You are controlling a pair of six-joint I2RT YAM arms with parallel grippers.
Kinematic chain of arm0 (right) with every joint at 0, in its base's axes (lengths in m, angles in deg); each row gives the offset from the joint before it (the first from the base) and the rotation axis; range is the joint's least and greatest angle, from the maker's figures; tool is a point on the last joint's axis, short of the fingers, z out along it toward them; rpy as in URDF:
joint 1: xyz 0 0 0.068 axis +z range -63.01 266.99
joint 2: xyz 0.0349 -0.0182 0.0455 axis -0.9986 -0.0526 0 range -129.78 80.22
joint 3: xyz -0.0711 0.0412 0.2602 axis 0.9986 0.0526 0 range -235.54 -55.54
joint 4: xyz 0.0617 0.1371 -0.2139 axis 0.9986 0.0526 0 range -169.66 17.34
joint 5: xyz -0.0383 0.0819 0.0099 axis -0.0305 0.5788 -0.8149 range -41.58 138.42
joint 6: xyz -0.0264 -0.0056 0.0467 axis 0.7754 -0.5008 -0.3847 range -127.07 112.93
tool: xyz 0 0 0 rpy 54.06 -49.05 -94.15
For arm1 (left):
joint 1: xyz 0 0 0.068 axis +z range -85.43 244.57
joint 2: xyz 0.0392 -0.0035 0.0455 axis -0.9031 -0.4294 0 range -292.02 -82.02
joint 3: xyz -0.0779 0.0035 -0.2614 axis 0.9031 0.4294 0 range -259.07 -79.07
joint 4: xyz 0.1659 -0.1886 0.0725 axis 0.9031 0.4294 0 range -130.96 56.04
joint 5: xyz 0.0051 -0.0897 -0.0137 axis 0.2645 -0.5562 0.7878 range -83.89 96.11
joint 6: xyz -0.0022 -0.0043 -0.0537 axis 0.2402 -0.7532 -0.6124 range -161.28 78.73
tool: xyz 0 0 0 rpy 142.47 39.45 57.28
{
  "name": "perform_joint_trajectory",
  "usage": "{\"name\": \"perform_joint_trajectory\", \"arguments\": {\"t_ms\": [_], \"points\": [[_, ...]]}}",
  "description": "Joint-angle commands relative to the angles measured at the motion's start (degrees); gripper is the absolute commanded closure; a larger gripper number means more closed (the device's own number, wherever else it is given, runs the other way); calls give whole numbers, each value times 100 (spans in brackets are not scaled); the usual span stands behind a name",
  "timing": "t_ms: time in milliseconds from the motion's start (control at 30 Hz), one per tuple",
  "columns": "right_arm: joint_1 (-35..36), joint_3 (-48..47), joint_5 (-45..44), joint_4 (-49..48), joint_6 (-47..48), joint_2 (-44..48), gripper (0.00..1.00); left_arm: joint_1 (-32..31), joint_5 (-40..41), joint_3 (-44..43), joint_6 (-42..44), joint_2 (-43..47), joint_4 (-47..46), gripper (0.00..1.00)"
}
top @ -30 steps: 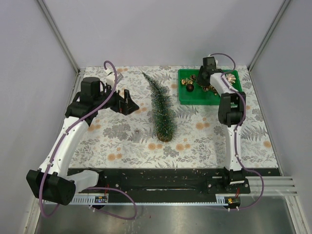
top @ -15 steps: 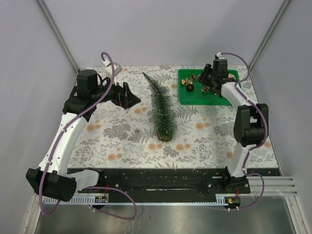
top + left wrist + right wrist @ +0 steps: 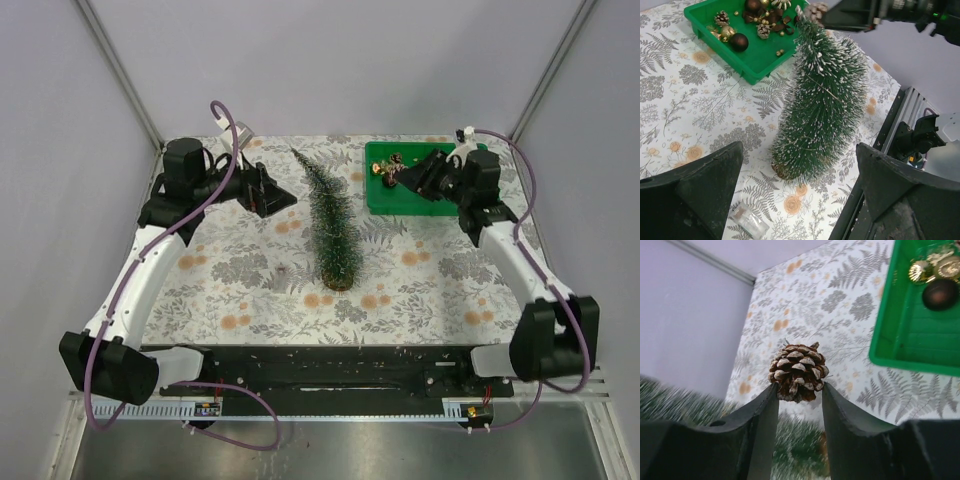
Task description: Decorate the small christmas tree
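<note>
The small christmas tree (image 3: pixel 335 225) stands upright mid-table on its wooden disc; in the left wrist view the tree (image 3: pixel 825 100) fills the middle. My right gripper (image 3: pixel 799 390) is shut on a frosted brown pine cone (image 3: pixel 797 371), held in the air. In the top view the right gripper (image 3: pixel 405 178) hovers over the left part of the green tray (image 3: pixel 385 205), pointing left at the tree. My left gripper (image 3: pixel 275 195) hangs open just left of the tree with nothing between its fingers (image 3: pixel 700 190).
The green tray (image 3: pixel 752 70) holds several ornaments: dark balls, gold pieces, pine cones. A small clear plastic piece (image 3: pixel 750 221) lies on the patterned cloth near the tree's base. The black rail (image 3: pixel 320 365) runs along the near edge; walls close in on three sides.
The right arm has swung its elbow out to the right and lifted the pine cone off the tray, turning to point left. The left gripper has edged closer to the tree.
</note>
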Motion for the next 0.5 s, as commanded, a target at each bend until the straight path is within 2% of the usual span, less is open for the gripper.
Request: {"name": "perform_joint_trajectory", "arguments": {"t_ms": [0, 100, 233, 367, 467], "points": [[-11, 344, 608, 207, -141, 1447, 55, -8, -359, 208, -429, -174, -1001, 1], [-11, 529, 801, 549, -263, 2185, 54, -8, -587, 366, -745, -263, -1431, 1], [-11, 722, 1371, 612, -649, 2706, 54, -8, -930, 638, -1228, -350, -2116, 1], [-2, 1126, 2100, -168, -1431, 3040, 55, -8, -1229, 884, -1668, -351, -2609, 1], [-11, 1311, 2426, -731, -1897, 3102, 54, -8, -1361, 1061, -1923, -333, -2865, 7]]}}
